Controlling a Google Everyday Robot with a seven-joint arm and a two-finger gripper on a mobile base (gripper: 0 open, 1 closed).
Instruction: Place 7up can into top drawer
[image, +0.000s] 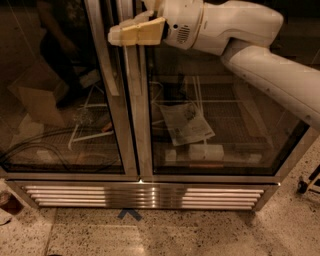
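Observation:
My gripper (114, 36) is at the top of the camera view, on the end of the white arm (235, 35) that reaches in from the right. Its tan fingers (142, 31) point left and are wide open. It hangs in front of the centre post of a glass-door cabinet (137, 125). The 7up can is out of view. The top drawer is out of view too.
The cabinet has two glass doors, with a metal grille (142, 196) below them. Behind the glass lie papers (187, 124), a white box (206, 151), a cardboard box (42, 102) and cables. A blue mark (129, 214) is on the speckled floor.

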